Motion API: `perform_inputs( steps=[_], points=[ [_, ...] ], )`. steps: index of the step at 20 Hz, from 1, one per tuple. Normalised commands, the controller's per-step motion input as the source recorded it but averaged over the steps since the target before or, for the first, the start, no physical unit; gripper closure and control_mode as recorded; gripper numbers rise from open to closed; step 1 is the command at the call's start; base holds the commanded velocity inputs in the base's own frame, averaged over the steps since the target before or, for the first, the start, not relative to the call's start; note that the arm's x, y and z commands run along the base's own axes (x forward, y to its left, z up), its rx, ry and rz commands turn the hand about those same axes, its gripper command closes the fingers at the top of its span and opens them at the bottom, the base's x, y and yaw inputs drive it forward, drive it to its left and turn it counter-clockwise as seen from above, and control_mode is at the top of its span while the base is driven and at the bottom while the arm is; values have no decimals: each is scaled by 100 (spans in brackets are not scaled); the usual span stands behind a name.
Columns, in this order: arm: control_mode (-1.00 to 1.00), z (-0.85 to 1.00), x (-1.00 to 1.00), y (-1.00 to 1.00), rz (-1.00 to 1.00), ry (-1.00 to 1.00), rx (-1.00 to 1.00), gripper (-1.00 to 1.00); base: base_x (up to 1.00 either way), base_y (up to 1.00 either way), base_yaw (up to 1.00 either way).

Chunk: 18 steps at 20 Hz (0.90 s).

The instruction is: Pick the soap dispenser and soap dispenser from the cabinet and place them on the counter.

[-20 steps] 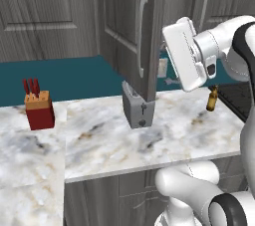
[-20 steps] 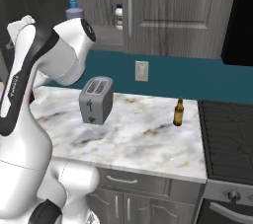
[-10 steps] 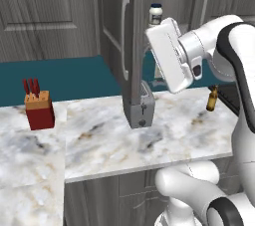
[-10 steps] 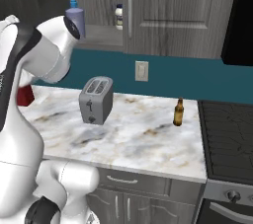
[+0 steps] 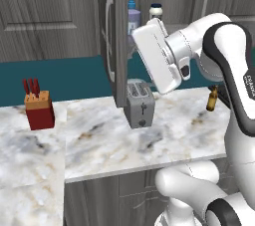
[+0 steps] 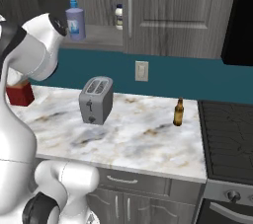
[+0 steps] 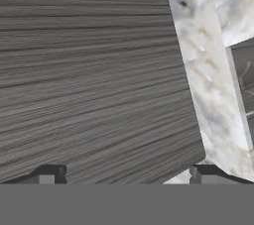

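One lavender soap dispenser [image 5: 133,19] [image 6: 75,19] with a blue pump stands on the grey shelf of the open cabinet [image 6: 101,33]. The cabinet's door [image 5: 117,46] is swung out, edge-on in the left base view. My white hand [image 5: 156,56] hangs in front of the cabinet opening, right of the door and a little below the dispenser. In the hand view my gripper [image 7: 124,177] is open with nothing between its fingertips [image 7: 47,174], facing the door's wood-grain face [image 7: 89,80] at close range. The marbled counter [image 5: 99,140] [image 6: 143,134] lies below.
A small white jar [image 5: 156,11] [image 6: 118,16] stands on the shelf right of the dispenser. On the counter are a grey toaster [image 5: 138,103] [image 6: 96,99], a red knife block [image 5: 39,108] and a brown bottle [image 5: 212,98] [image 6: 178,112]. A stove [image 6: 227,134] adjoins at the right.
The cabinet door has swung further open, uncovering the dispenser and jar in the left base view. My hand has moved left along with it. The gripper stays open.
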Motion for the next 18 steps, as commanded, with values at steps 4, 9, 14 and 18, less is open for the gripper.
perform_inputs(
  steps=[4,9,14,18],
  points=[
    [-100,0,0,16,2,-4,-3,-100,0,0,0],
    [-100,0,0,19,1,-5,-1,-100,0,0,0],
    [-100,0,0,17,1,-5,0,-100,0,0,0],
    [-100,0,2,0,3,-7,-1,-100,0,0,0]
  ],
)
